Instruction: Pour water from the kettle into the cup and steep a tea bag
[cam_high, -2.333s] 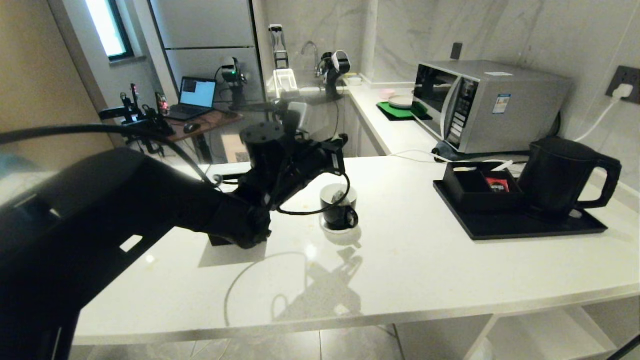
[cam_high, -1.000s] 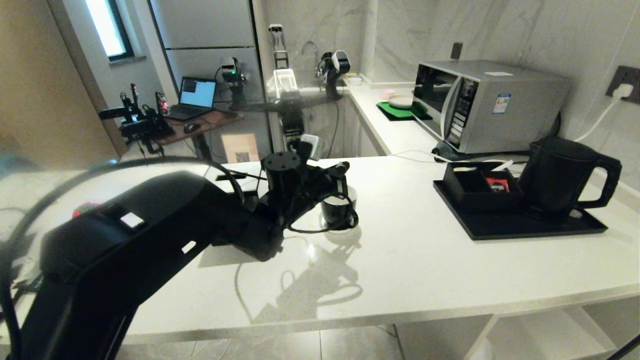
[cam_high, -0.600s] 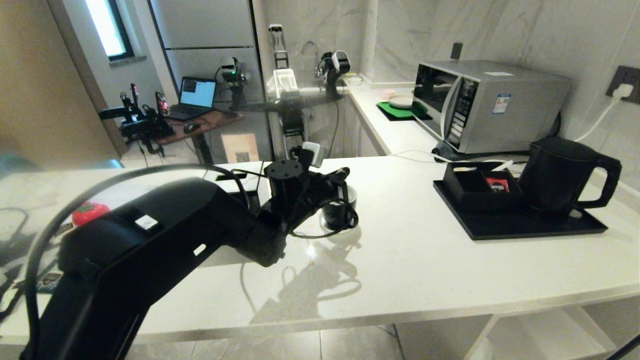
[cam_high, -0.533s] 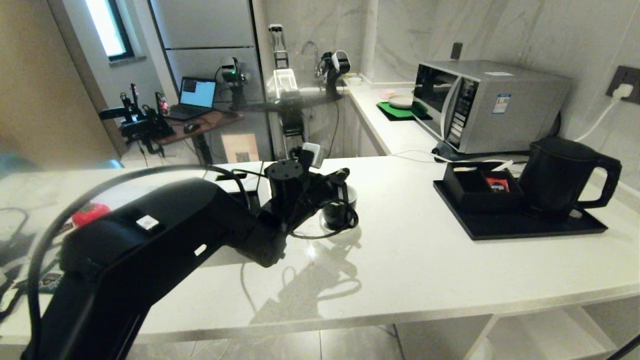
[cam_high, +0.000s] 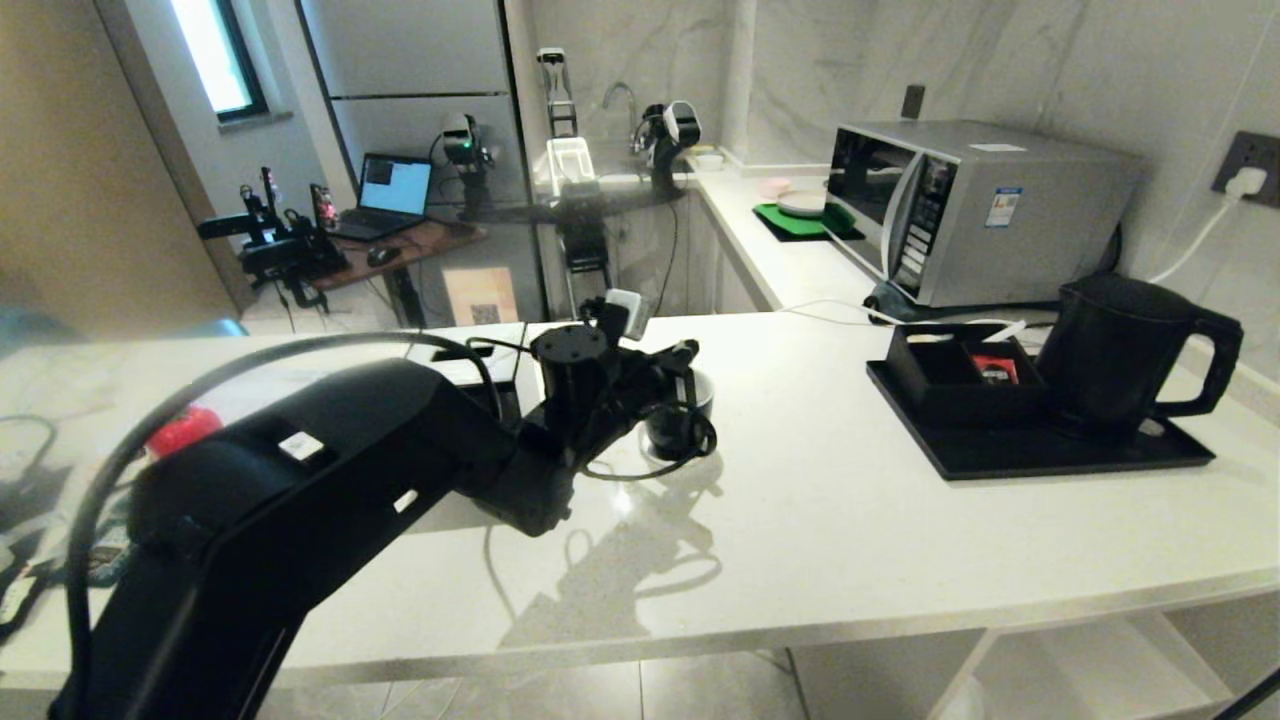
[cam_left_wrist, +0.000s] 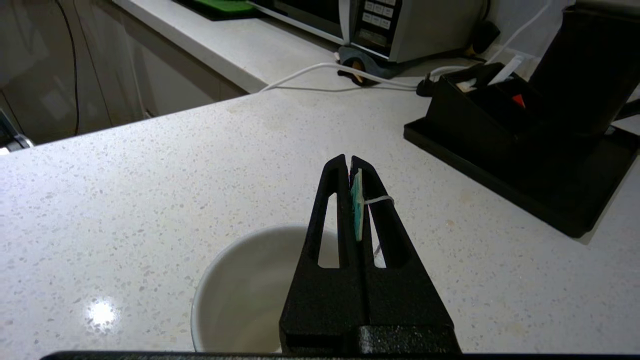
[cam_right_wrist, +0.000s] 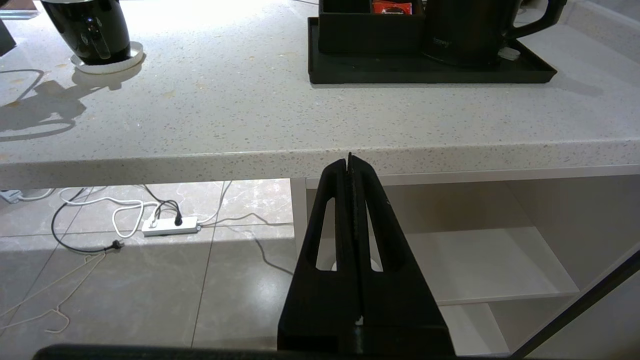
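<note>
Lettering on kettle (cam_right_wrist: 462, 35) too small to read.

No text on any item can be read

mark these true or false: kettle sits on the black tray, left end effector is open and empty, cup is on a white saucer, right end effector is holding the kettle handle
1. The kettle stands on the black tray. True.
2. The left end effector is open and empty. False: it is shut on a green tag with a white string, above the cup.
3. The cup sits on a white saucer. True.
4. The right end effector holds the kettle handle. False: it is shut on nothing, down in front of the counter edge.
</note>
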